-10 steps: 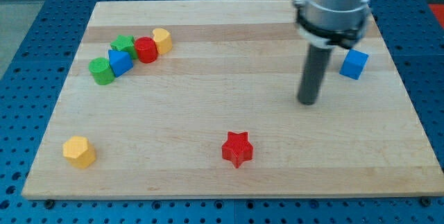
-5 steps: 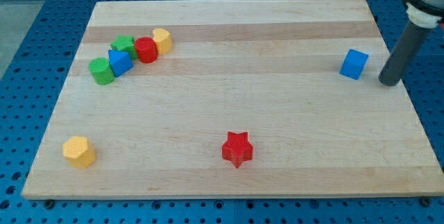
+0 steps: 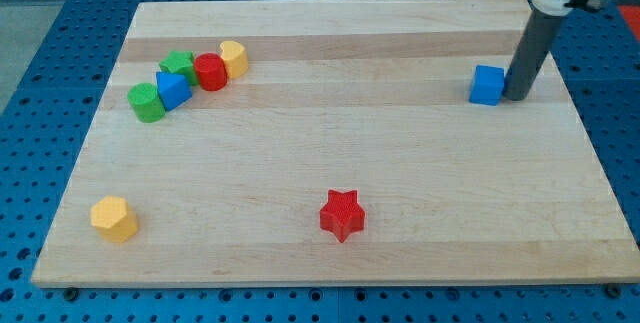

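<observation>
My tip stands at the view's right, pressed against the right side of the blue cube. No other block is near it. A red star lies well below and to the left, near the board's bottom edge. At the upper left a tight cluster holds a green star-like block, a red cylinder, a yellow block, a blue triangular block and a green cylinder. A yellow hexagonal block sits alone at the lower left.
The wooden board rests on a blue perforated table. The board's right edge runs just right of the rod.
The rod swung from the board's middle right out past the blue cube's right side, then came back left. The blue cube has shifted a little to the left.
</observation>
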Motion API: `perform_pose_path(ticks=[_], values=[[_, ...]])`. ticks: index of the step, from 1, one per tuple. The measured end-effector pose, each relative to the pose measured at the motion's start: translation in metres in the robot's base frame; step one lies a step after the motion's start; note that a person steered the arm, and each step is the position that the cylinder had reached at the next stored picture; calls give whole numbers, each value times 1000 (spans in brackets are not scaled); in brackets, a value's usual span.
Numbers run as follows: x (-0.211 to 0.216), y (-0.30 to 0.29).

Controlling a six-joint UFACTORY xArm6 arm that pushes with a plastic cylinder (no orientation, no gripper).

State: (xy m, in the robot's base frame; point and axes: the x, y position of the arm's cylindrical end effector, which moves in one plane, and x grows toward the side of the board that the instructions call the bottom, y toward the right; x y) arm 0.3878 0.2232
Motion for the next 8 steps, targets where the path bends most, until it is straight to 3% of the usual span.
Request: perform_pose_path(ticks=[8], values=[[-11, -166]])
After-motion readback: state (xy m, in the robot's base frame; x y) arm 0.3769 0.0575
